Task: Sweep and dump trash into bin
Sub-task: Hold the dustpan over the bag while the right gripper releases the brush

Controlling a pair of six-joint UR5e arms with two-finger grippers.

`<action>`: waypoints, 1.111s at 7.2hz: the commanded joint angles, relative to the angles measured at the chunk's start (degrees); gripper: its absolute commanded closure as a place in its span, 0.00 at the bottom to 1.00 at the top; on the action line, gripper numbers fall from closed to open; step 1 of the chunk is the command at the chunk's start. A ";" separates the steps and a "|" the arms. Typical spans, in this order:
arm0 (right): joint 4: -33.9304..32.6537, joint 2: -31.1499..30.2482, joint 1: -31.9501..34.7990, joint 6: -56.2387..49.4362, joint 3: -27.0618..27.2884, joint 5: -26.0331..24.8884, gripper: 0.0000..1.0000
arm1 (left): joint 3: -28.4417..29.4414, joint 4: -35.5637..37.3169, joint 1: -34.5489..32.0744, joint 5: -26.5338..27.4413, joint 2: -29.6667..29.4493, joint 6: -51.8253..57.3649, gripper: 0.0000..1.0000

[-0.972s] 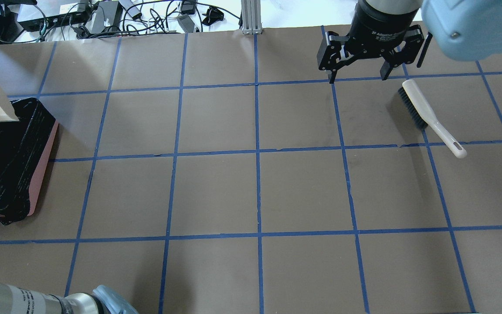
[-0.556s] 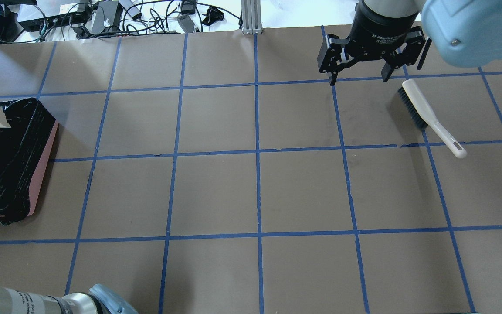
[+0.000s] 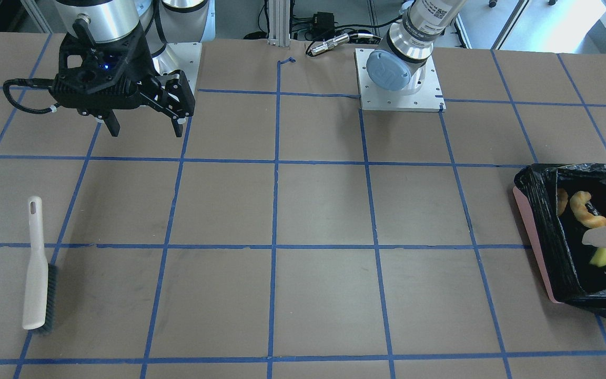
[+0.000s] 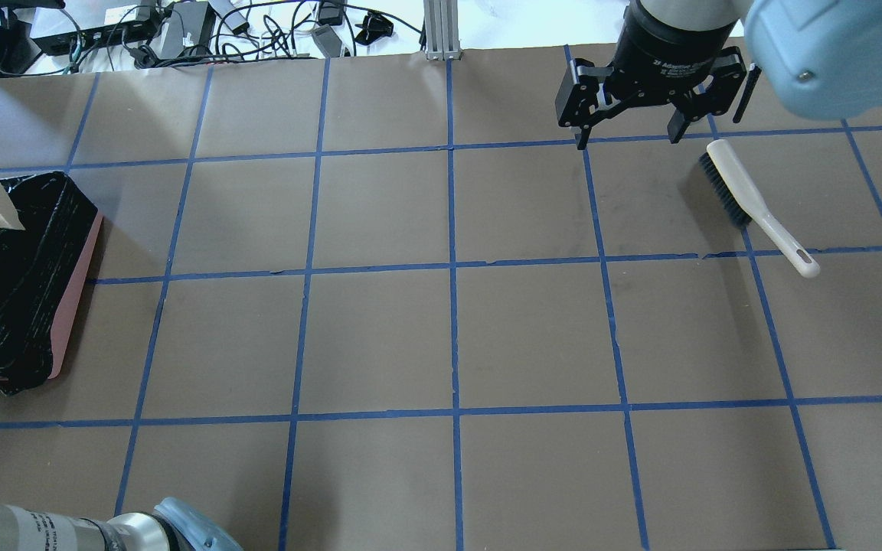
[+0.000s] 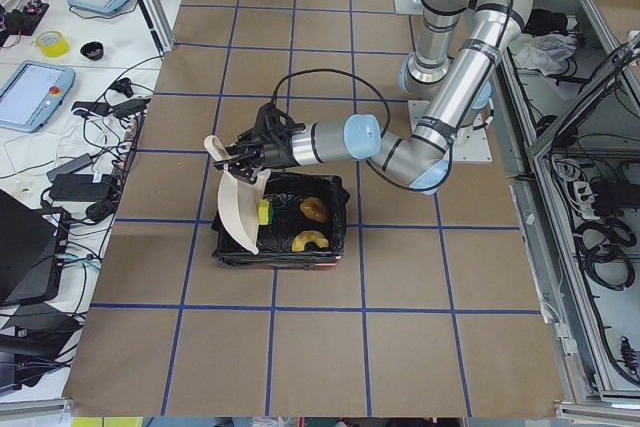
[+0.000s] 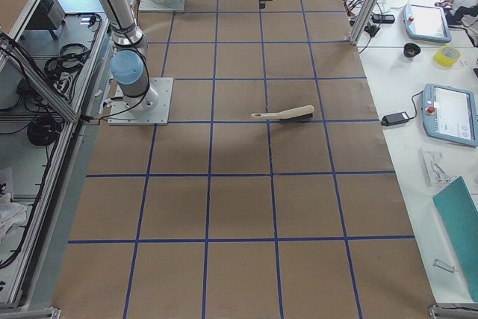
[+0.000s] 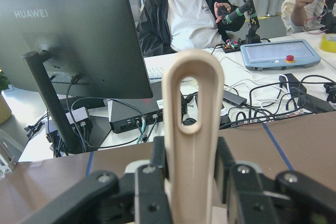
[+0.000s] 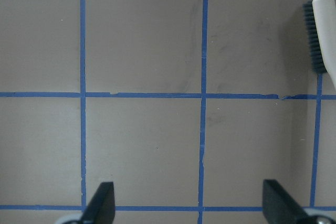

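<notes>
The left gripper (image 5: pixel 262 142) was clamped tight on the looped handle of the beige dustpan (image 5: pixel 238 209), its fingers (image 7: pixel 149 182) pressed against either side of the handle. It held the dustpan tipped steeply, mouth down, over the far end of the bin (image 4: pixel 73 252), which sat at the table's left edge. The bin was a pink box with a crinkled black bag stretched over its rim.

Two pieces of the trash lay inside, on the black plastic. The green-and-yellow sponge (image 5: pixel 263 213) was still dropping off the dustpan's lip. The potato-like lump (image 5: pixel 314 209) lay near the side of the bin towards the robot, and the croissant piece (image 5: pixel 310 240) beside it, closer to the table's left edge (from the overhead camera only a scrap of yellow and one golden piece showed at the frame's edge).

Over by the far edge, on the right half of the table, the right gripper (image 4: pixel 628 139) hung above the brown paper with its fingers spread wide and nothing between them. The brush (image 4: pixel 739 187) lay flat on the table just beside it, towards the right edge, dark bristles on one side and its pale handle angled back towards the robot. The gripper was not touching it.
</notes>
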 commanded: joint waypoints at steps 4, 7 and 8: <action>-0.04 -0.14 0.04 0.32 0.09 -0.21 0.00 | 5.90 -5.85 -4.30 15.98 1.77 -17.15 1.00; -0.03 -0.14 0.04 0.32 0.09 -0.21 0.00 | 17.16 -28.08 -22.73 48.75 1.95 -40.24 1.00; -0.04 -0.14 0.04 0.32 0.09 -0.21 0.00 | 17.01 -33.88 -25.92 51.81 1.86 -50.06 1.00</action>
